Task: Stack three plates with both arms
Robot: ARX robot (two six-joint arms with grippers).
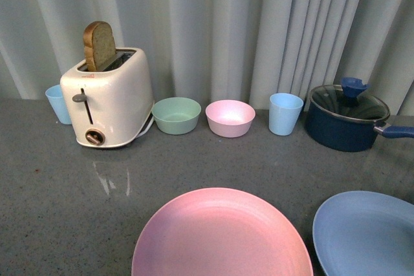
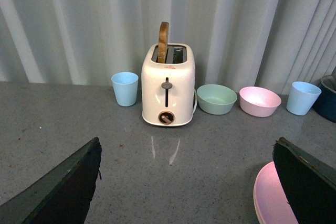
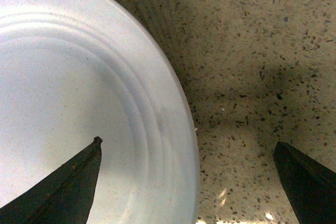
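Pink plate lies nearest, flat on the grey speckled bench, and the lower edge of the front view cuts it off. Just beside it on the right, apart from it, lies the light blue plate, also flat. Well behind them, in front of a pale curtain, a row stands from left to right: a small blue cup, a cream toaster with a slice of bread standing up in one slot, a green bowl, a pink bowl, a second blue cup and a dark blue pot under a glass lid. The left pincer has its jaws spread wide over bare bench, with the pink plate's rim beside one finger. The right pincer is spread wide too and straddles the light blue plate's rim, one finger over the plate and the other over the bench. Whether either finger touches the plate cannot be told.
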